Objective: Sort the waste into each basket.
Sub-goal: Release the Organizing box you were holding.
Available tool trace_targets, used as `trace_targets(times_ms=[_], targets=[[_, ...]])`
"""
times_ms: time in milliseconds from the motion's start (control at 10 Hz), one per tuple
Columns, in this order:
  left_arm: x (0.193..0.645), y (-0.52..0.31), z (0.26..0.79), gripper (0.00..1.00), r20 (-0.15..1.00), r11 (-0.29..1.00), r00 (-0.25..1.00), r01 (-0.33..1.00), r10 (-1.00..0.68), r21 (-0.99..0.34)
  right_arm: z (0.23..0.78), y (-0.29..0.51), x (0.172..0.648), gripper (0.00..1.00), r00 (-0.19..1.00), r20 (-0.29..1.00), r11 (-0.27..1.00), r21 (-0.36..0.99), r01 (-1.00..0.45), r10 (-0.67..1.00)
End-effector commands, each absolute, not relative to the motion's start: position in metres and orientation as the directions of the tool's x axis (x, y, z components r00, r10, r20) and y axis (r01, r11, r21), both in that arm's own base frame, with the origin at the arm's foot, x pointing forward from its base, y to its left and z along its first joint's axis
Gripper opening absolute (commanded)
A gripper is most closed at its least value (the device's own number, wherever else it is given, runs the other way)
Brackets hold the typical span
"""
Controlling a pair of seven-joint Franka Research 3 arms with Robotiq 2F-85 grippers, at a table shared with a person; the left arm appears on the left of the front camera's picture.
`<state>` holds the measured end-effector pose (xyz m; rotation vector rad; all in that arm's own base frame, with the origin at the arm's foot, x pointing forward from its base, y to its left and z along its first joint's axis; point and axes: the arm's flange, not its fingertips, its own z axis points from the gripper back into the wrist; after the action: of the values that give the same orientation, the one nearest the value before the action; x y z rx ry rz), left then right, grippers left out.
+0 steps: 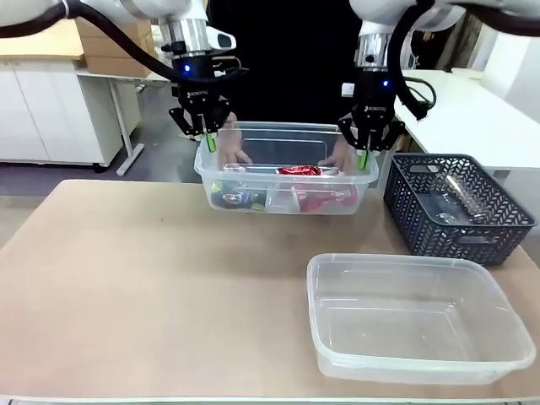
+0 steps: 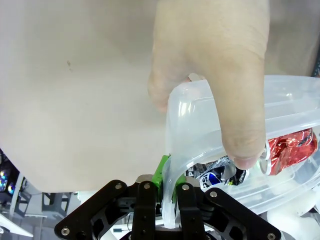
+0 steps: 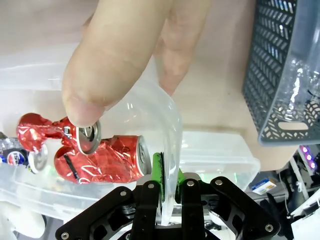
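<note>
From the front, the left gripper is clamped on the far tub's left rim and the right gripper on its right rim. Crushed cans lie inside, between them. A person's hands grasp the same rim. An empty near tub and a lattice basket sit on the tan table.

Left wrist view: green pads pinch the rim, and a thumb half hides a blue-and-red can.

Right wrist view: the pads pinch the wall, with a red can just beside them.
</note>
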<state>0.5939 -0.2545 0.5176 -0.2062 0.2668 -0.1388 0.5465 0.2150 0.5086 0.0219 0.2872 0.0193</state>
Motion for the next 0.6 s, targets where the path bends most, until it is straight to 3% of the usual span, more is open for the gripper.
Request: trace_targets(times_ms=[0,500], targets=[[0.5862,-0.2538,0.5210,0.06,-0.224,0.962,0.958,0.122,-0.178,-0.243,0.5075,0.2199,0.5420,0.05,0.958,-0.286,1.000,0.023,-0.020,0.025],[0.5862,-0.2538,0.5210,0.06,-0.224,0.962,0.958,0.122,-0.178,-0.243,0.5088,0.2161,0.5461,0.05,0.959,-0.282,1.000,0.024,-0.018,0.024]])
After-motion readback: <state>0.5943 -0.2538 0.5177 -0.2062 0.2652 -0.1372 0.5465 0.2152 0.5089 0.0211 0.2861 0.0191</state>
